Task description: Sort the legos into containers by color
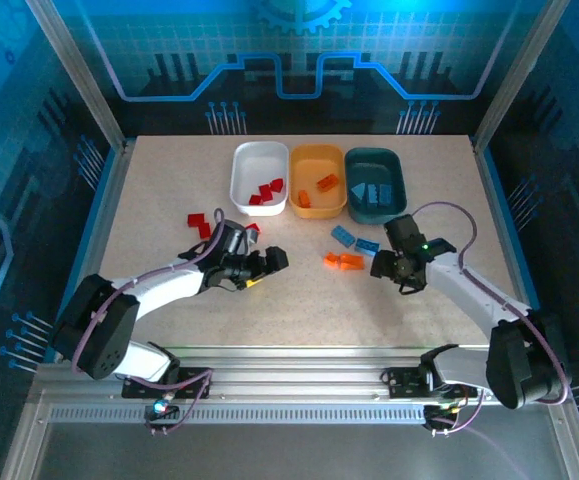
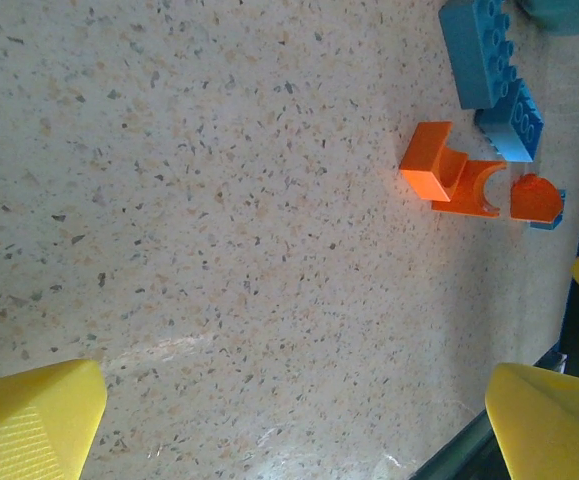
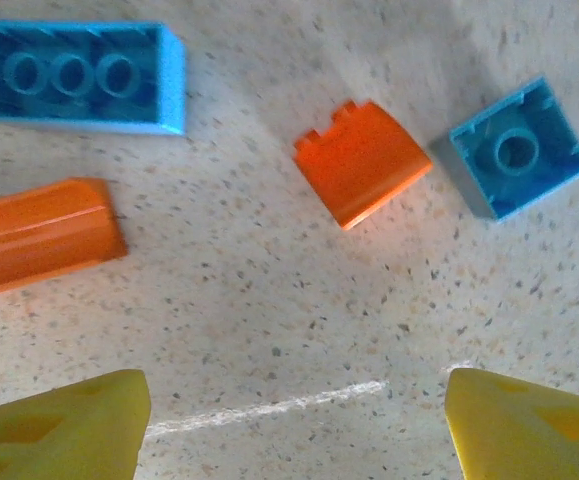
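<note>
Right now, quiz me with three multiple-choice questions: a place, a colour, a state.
1. Which tub stands between the others? A white, B orange, C teal.
2. Bricks in the white tub are: A red, B blue, C orange.
3. The left gripper is: A shut on a brick, B shut on nothing, C open.
Answers: B, the orange tub is mid-row; A, red bricks lie there; C, its fingers stand apart over bare table.

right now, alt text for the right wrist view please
Four loose lego pieces on a speckled tabletop: long blue brick top left, curved orange brick centre, small blue brick right, long orange piece left. The right gripper stands open below, empty.
</note>
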`<state>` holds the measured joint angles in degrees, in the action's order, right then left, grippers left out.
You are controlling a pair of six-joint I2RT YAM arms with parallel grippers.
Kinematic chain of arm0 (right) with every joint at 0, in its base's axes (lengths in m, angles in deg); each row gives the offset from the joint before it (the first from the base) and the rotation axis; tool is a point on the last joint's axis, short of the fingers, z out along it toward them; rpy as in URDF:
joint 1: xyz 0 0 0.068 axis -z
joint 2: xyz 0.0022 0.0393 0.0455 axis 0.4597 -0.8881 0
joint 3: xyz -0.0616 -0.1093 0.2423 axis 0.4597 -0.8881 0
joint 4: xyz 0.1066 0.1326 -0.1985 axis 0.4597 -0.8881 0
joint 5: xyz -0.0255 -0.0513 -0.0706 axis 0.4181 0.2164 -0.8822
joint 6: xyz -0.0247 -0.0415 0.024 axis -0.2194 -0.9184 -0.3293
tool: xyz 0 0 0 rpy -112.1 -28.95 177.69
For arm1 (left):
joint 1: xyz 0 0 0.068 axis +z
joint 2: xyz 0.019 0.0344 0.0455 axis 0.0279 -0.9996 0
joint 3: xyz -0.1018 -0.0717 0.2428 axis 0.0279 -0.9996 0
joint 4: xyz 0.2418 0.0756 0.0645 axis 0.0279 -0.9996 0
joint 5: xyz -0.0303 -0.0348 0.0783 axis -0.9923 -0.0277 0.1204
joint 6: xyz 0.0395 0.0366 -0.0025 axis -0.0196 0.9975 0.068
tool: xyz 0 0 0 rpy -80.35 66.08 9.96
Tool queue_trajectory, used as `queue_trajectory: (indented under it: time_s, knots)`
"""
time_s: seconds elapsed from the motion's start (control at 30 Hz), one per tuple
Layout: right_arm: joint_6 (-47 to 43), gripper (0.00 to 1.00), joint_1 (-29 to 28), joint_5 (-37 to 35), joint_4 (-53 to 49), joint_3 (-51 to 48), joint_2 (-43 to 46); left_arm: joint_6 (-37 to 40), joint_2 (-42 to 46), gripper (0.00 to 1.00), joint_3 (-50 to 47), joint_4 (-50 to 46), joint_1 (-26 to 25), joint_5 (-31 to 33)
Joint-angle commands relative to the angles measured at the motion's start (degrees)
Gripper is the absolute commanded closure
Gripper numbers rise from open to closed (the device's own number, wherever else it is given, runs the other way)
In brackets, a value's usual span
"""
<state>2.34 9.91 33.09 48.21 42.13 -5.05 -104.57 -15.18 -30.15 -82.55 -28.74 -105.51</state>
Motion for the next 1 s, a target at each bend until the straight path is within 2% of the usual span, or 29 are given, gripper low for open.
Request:
queue_trajectory:
  time_s: [0.0,0.17,0.27,0.37,0.6,0.83,0.97]
  knots:
    - [4.26,0.22,2.35,4.42,4.28,-0.94,-1.88,-0.32,-0.53,0.01,1.00,1.08,-0.46,-1.65]
    - [1.28,0.26,3.91,-1.48,5.00,2.16,-9.86,0.10,0.05,0.01,1.00,-0.19,-0.40,-1.43]
    - [0.16,0.28,4.88,-0.23,6.66,2.73,-13.24,0.34,0.56,0.01,0.74,-0.71,-0.46,-1.17]
    - [-0.42,0.28,5.77,-2.22,7.40,3.73,-15.52,0.56,0.60,0.01,0.91,-1.22,-0.46,-1.03]
    - [-8.63,0.27,9.45,0.18,8.87,9.92,-21.23,1.92,0.99,0.01,2.58,-3.68,-0.46,-0.91]
    - [-11.30,0.29,8.15,1.94,9.44,11.46,-24.59,2.09,0.44,0.01,3.26,-4.06,-0.42,-0.86]
    - [-11.32,0.30,7.85,5.53,9.40,9.94,-22.80,2.39,0.05,0.01,3.67,-4.41,-0.43,-1.04]
